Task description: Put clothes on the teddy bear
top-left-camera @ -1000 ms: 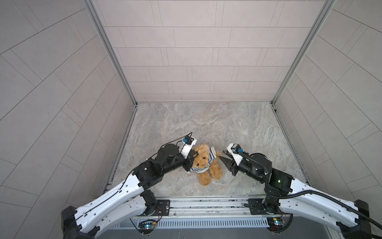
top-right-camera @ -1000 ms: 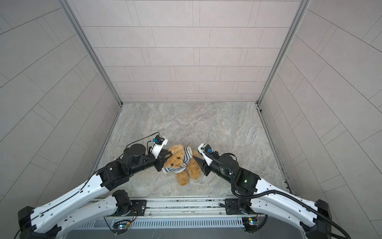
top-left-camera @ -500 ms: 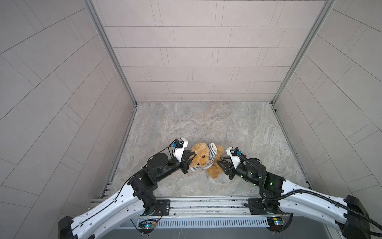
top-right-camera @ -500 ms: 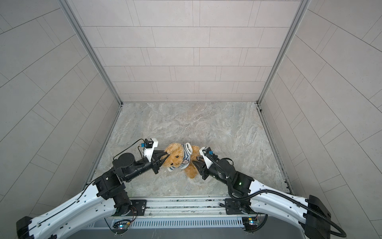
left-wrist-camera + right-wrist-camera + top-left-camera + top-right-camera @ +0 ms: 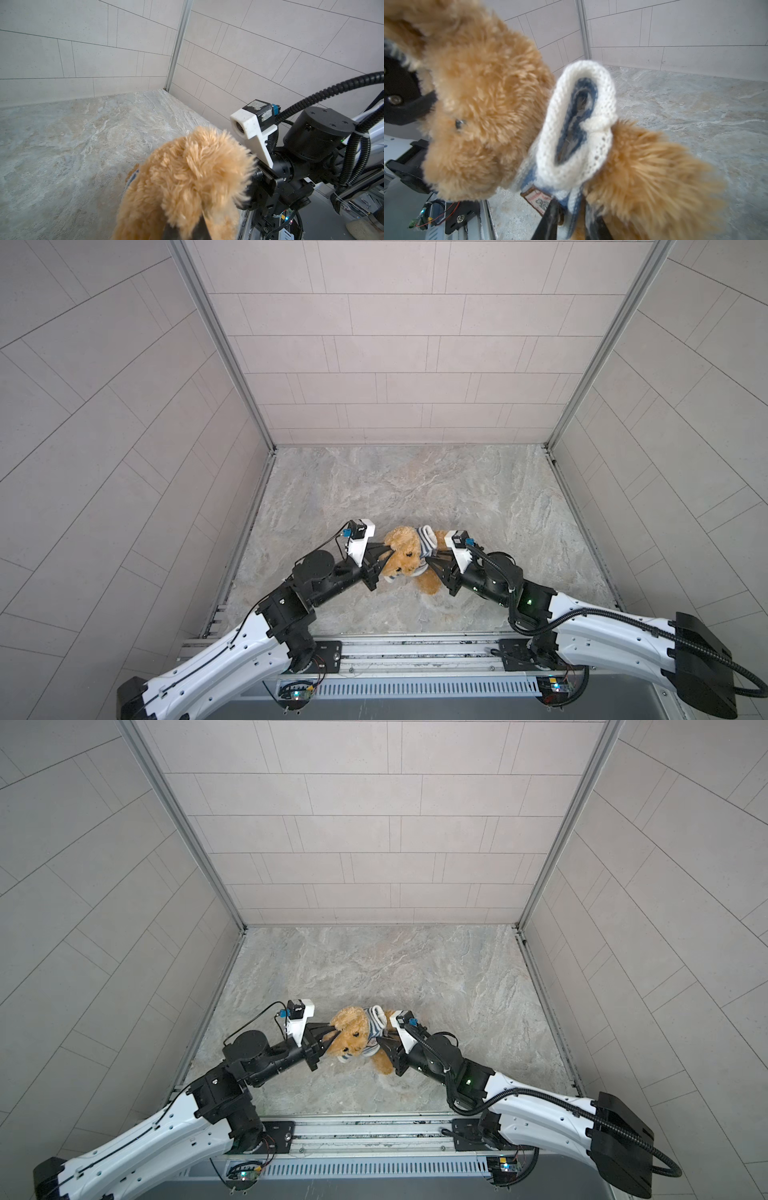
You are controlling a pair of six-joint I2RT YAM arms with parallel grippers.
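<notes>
The right fingers (image 5: 549, 220) stand close together with a fold of the striped shirt (image 5: 577, 133) caught between them, just beside its badge (image 5: 538, 200). The left fingers (image 5: 200, 231) are pressed together, their tips buried in the fur at the head of the bear (image 5: 405, 556). Whether they nip fur or knit cannot be told. The two pairs meet the bear from opposite sides, the left at its head and the right at its body, so it lies slung between them. Its face is turned toward the rail (image 5: 415, 649), and one leg points down on the rail side next to the right fingers. The shirt is bunched around its neck, and a white-edged opening of the knit gapes beside the head, on the side away from the rail. In both top views the bear is over the desk (image 5: 415, 489), a little beyond the rail's middle. Whether its leg rests on the desk cannot be told.
</notes>
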